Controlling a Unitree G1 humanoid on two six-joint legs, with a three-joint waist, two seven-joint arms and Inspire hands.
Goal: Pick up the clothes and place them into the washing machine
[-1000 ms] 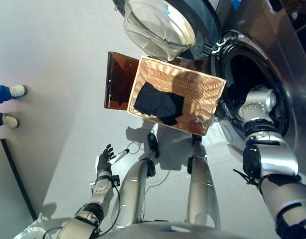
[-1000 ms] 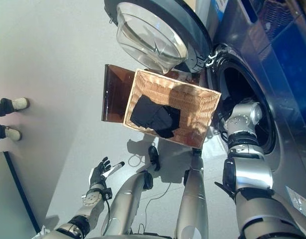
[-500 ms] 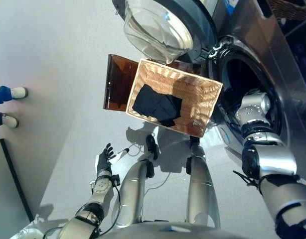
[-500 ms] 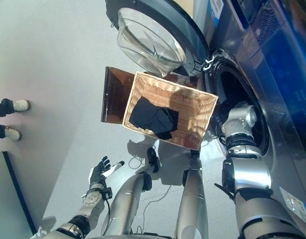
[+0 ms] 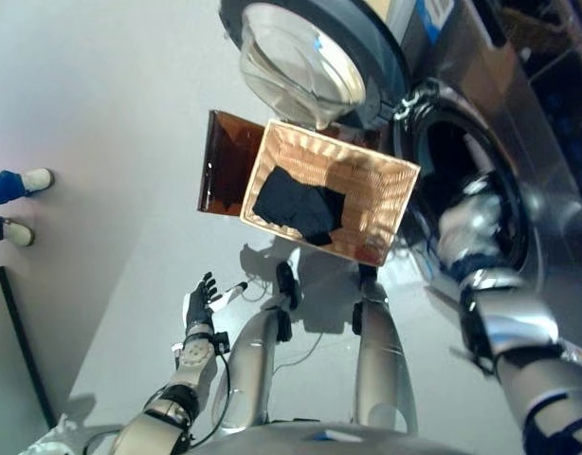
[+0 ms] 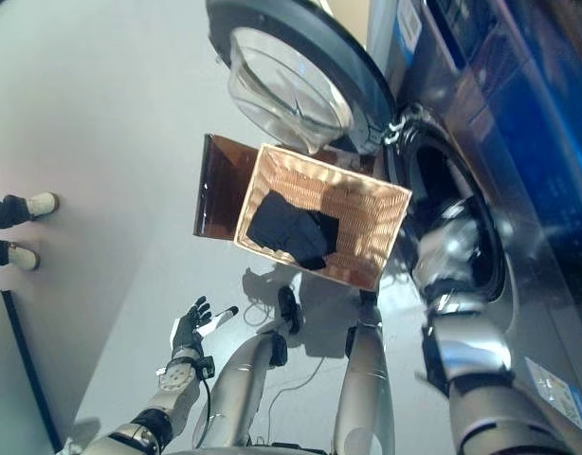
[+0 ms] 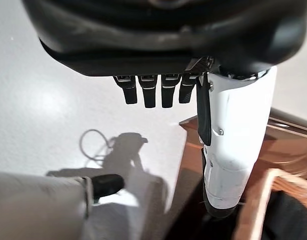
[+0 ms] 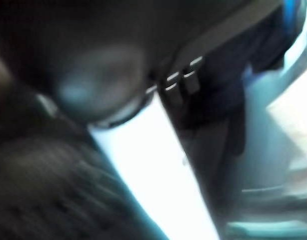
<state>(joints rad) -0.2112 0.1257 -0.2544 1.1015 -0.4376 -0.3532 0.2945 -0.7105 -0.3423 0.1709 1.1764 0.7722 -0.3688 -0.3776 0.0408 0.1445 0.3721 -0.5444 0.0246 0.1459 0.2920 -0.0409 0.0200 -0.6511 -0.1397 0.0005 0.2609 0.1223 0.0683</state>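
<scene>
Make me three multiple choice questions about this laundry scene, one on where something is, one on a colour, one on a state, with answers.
1. Where is the dark clothing?
A. in the wicker basket
B. on the floor
C. in the left hand

2. What colour is the basket?
A. blue
B. light tan
C. white

3. How is the washing machine door?
A. shut
B. missing
C. swung open

Answers: 1 A, the clothing lies inside the basket. 2 B, the woven wicker is tan. 3 C, the glass door stands open beside the drum opening.
</scene>
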